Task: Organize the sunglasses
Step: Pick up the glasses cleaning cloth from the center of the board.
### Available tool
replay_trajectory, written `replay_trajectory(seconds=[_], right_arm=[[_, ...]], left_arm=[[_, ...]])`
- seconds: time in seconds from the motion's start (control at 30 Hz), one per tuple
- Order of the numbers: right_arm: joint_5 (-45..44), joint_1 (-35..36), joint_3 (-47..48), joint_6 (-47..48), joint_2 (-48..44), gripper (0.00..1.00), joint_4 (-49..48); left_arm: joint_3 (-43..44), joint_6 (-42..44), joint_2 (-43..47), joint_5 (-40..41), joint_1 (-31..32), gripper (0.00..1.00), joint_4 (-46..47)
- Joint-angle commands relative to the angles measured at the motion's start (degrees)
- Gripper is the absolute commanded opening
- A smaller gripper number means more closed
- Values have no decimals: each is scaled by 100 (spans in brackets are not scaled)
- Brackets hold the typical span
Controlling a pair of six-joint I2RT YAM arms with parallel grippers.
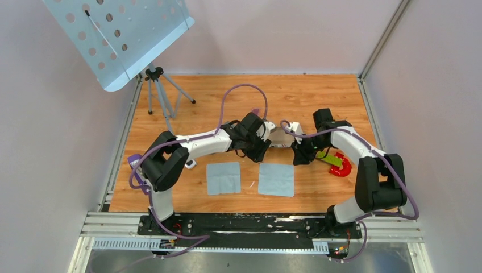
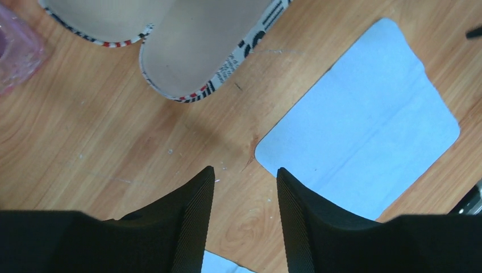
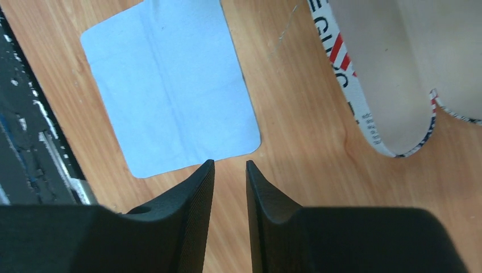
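The sunglasses show as a pink tinted lens (image 2: 14, 51) at the left edge of the left wrist view, and as a small purple bit (image 1: 256, 112) behind the left arm in the top view. The flag-patterned case (image 2: 193, 57) lies open on the wood with its beige lining up, between the two arms (image 1: 281, 137). My left gripper (image 2: 244, 170) hovers open over bare wood near the case, nothing between its fingers. My right gripper (image 3: 230, 164) stands open by a narrow gap over the wood on the other side of the case (image 3: 392, 79), and it holds nothing.
Two light blue cloths (image 1: 223, 177) (image 1: 276, 179) lie flat in front of the arms. A red curved object (image 1: 343, 169) and a green strip (image 1: 331, 159) sit under the right arm. A perforated music stand (image 1: 119, 40) on a tripod stands at the back left.
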State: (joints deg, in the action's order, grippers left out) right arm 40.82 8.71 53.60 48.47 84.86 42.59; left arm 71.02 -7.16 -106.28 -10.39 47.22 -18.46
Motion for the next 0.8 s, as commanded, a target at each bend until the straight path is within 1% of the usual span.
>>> replay_trajectory(seconds=[0.0,0.07,0.17,0.33,0.53,0.77], right_arm=[[207,-65,-166,380,108,30,-503],[182,-63,-204,465,130,28,-568],[123,-29,-263,570,153,28,-612],[-99,115,-478,632,136,30,-820],[-350,303,-549,482,189,30,-1043],[-569,501,-548,516,285,30,-981]], left_arm=[[130,703,-195,-973,-161,45,70],[108,1017,-232,-1305,-195,41,109],[80,1195,-308,-1294,-205,41,77],[29,1177,-462,-1108,-203,42,286],[-21,1038,-567,-1029,-204,36,617],[-124,1028,-577,-1216,-199,35,749]])
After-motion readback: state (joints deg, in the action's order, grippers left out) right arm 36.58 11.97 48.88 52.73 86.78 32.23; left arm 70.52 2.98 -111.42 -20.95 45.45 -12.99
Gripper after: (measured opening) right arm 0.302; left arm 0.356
